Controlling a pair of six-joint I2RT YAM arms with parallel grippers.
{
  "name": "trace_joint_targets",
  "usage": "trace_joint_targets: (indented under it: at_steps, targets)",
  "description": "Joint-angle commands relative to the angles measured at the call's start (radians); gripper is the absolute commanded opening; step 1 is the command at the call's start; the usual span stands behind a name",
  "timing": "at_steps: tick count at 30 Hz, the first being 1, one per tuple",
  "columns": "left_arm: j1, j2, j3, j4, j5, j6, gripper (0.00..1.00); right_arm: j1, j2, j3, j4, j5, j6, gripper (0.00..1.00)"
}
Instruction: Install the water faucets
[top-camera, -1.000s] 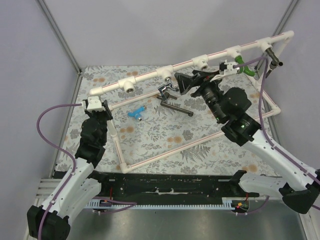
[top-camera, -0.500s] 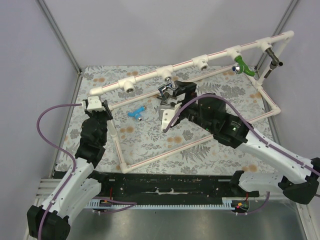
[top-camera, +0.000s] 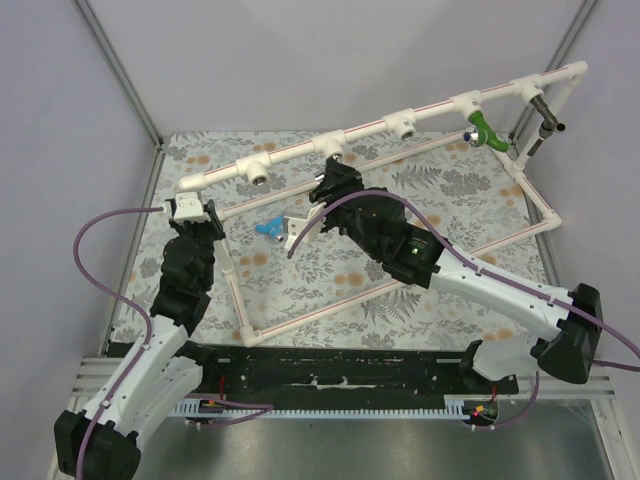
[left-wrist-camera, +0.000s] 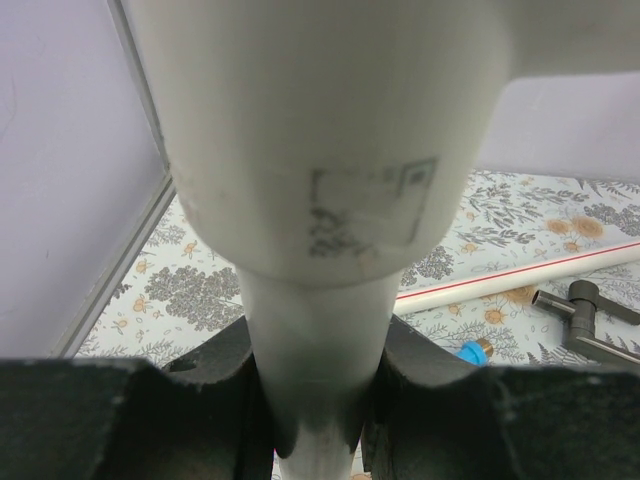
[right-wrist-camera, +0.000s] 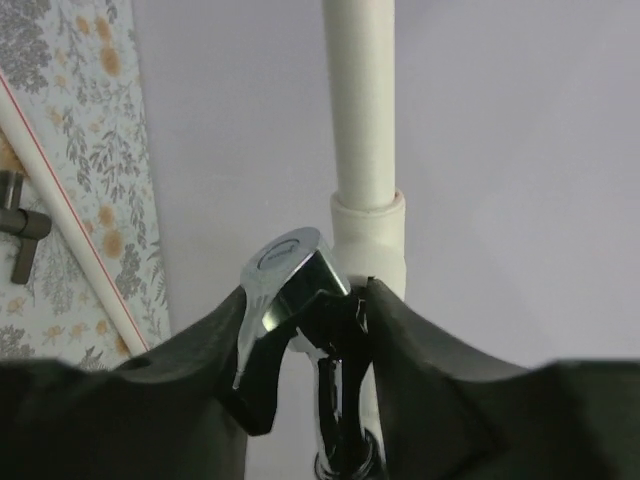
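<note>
Silver faucet (right-wrist-camera: 285, 265) is up off the tabletop (top-camera: 450, 200), clamped in the right gripper's (right-wrist-camera: 310, 305) fingers, with the white tee fitting (right-wrist-camera: 368, 240) just beyond it on the far pipe (top-camera: 370, 128); left gripper (left-wrist-camera: 318, 385) clenches the frame's corner elbow (left-wrist-camera: 320, 150).

Right tool (top-camera: 329, 183) swung left, now gripping silver faucet (right-wrist-camera: 286, 270).

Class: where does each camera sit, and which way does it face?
Top external: above, behind the bases, facing down; left arm and right arm show.
Left wrist: behind the left claw, facing the white pipe it clamps.
Right wrist: behind the right claw, facing the silver faucet it holds.
Shared by top and left wrist: blue faucet.
</note>
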Motion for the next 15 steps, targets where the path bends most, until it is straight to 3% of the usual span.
trace_joint_targets:
  at_steps: [1,4,12,15]
  targets:
    - [-0.006,-0.008,0.018,0.045,0.007,-0.050,0.02,0.000,0.018,0.009,0.164,0.113,0.187,0.33]
    - [-0.006,-0.009,0.017,0.045,0.004,-0.050,0.02,-0.003,0.009,0.009,0.222,0.133,0.451,0.00]
    - [-0.006,-0.011,0.017,0.047,0.001,-0.050,0.02,-0.060,-0.034,-0.029,0.337,0.181,1.244,0.00]
    - [-0.006,-0.014,0.017,0.047,-0.004,-0.049,0.02,-0.112,-0.051,-0.066,0.372,0.199,1.471,0.00]
